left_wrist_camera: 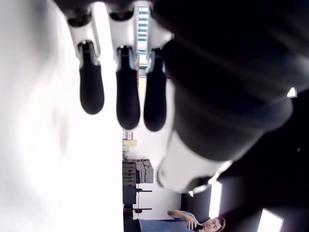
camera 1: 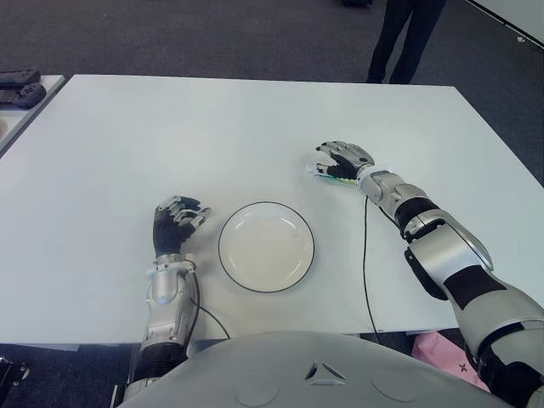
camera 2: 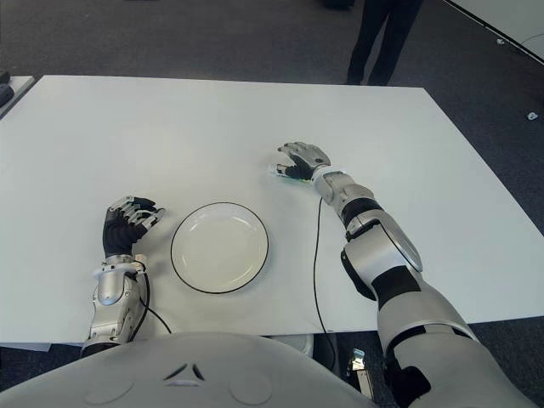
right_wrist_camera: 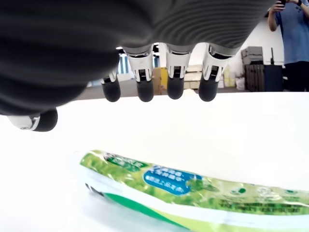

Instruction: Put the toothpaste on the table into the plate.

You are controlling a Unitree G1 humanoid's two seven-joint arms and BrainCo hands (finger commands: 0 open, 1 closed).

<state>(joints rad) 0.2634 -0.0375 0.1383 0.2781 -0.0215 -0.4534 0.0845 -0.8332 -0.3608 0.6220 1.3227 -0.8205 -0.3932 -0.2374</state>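
The green and white toothpaste lies flat on the white desk, beyond the plate and to its right, with the right hand directly over it. That hand's fingers hang apart above the tube with a gap showing between them and it, holding nothing. The left hand shows just left of the plate, its fingers loosely bent and empty, and a person's legs stand past the far edge of the desk.

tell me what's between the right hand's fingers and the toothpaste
Nothing: in the right wrist view the right hand hangs above the toothpaste, its fingers open, with only bare table showing in the gap.
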